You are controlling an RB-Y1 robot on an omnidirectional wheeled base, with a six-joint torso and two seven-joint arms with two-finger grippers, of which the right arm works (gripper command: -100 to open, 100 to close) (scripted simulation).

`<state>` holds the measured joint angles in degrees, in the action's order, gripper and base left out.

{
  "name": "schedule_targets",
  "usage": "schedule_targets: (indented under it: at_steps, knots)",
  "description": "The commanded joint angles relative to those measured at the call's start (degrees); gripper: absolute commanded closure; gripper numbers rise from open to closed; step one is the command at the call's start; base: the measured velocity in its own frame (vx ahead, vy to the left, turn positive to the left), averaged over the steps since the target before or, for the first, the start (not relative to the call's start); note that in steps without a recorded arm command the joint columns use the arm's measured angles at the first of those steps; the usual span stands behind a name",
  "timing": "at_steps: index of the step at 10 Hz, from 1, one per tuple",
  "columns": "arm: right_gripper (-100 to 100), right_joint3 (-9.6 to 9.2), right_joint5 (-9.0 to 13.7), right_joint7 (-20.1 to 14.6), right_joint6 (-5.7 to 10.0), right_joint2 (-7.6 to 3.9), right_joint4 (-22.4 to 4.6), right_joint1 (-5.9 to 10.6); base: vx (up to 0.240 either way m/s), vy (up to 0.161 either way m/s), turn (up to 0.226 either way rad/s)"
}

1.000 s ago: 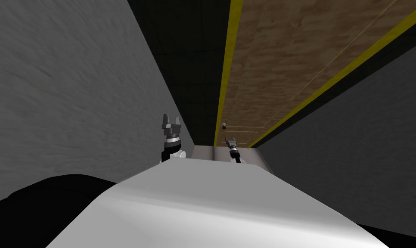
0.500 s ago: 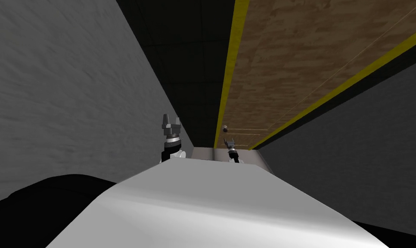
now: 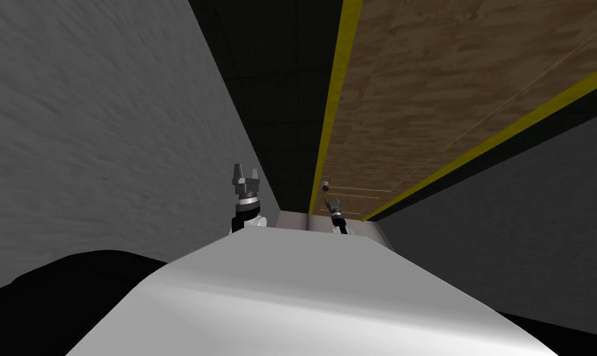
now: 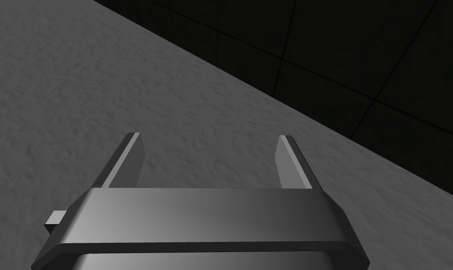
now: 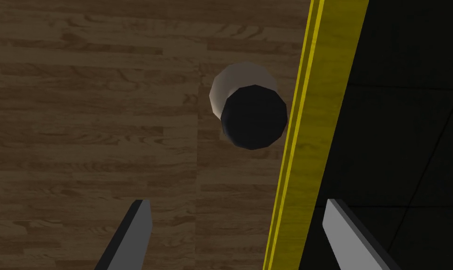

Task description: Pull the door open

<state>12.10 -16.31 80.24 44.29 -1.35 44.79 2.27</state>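
The right gripper (image 5: 237,201), wide open and empty, points at the dark knob (image 5: 253,117) by the wooden door's (image 5: 94,117) yellow edge strip (image 5: 314,117), ready, I think, to close around it, while the left gripper (image 4: 209,136) hangs open and idle.

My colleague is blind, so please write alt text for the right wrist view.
The open right gripper faces a wooden door, its dark round knob ahead of the fingertips, not touched. The door's yellow edge passes between the fingers, beside a black area.
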Motion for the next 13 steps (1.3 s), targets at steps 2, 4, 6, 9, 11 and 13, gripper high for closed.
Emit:
schedule_targets:
  at_steps: [2, 4, 6, 9, 11, 13]
  knots:
    - [-100, 1.49, 0.9, 1.3, 0.39, 0.31, -2.4, 1.99, 0.122, -0.005, 0.045]
    - [-100, 2.42, 1.5, 2.1, 0.68, 1.44, -3.8, 3.18, 0.194, -0.008, 0.003]
    - [-100, 3.13, 1.9, 2.8, 0.91, 2.83, -4.7, 4.06, 0.199, -0.008, -0.018]
    - [100, 3.07, 1.9, 2.7, 0.72, 3.23, -4.3, 3.84, 0.081, 0.019, -0.008]
    - [100, 3.07, 1.9, 2.7, 0.72, 3.23, -4.3, 3.84, -0.024, -0.007, 0.008]
    - [100, 3.07, 1.9, 2.7, 0.72, 3.23, -4.3, 3.84, -0.01, -0.002, 0.0]
